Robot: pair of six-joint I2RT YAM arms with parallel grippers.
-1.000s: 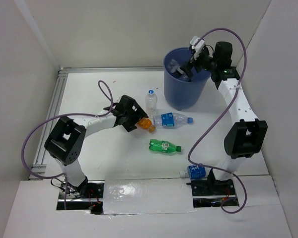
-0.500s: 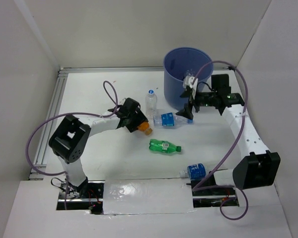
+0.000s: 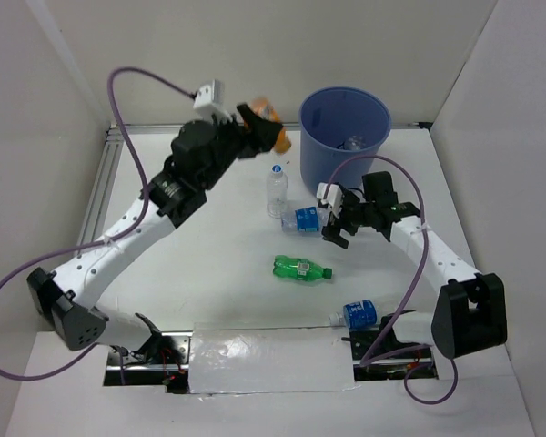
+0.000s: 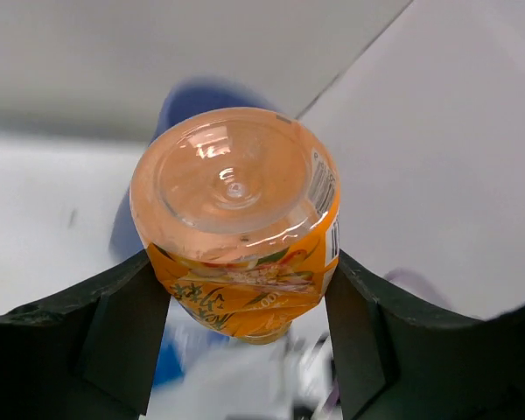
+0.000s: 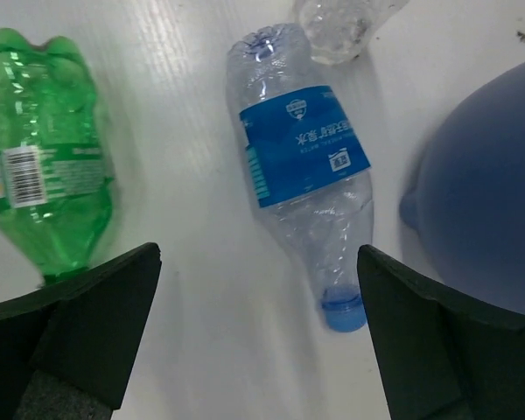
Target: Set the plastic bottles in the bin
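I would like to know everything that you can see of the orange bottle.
The orange bottle is small, of clear, orange-tinted plastic, with an orange printed label and a barcode on its side. The left wrist view looks at its round, dimpled base; its cap is hidden. The left claw grips it at the label, with a dark finger on each side. It hangs in the air above the table, just left of the blue bin, and touches nothing else.

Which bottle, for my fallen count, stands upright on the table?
The clear blue-capped bottle beside the bin; the green bottle, blue-labelled bottle and squat bottle lie flat.
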